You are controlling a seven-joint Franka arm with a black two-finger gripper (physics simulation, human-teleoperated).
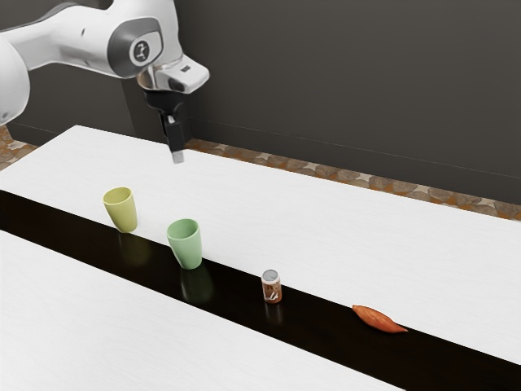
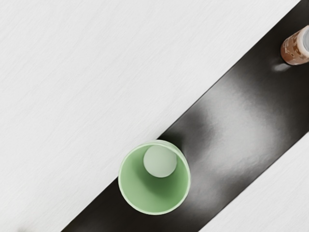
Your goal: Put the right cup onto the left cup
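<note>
Hanging well above the counter (image 1: 366, 244), the fingers (image 1: 177, 155) have the green cup (image 1: 187, 244) below them and well apart, so the coming move looks to be mainly a descent. Whether they stand apart or together, I cannot tell. That cup, probably the right one meant, is upright on the black strip (image 1: 57, 228), mouth up, long axis vertical. The yellow cup (image 1: 122, 212), likely the one to receive it, stands upright toward the exterior view's left. Counted: two cups; one can (image 1: 272, 287), toward the exterior view's right; one orange pod (image 1: 378, 319), farther right.
</note>
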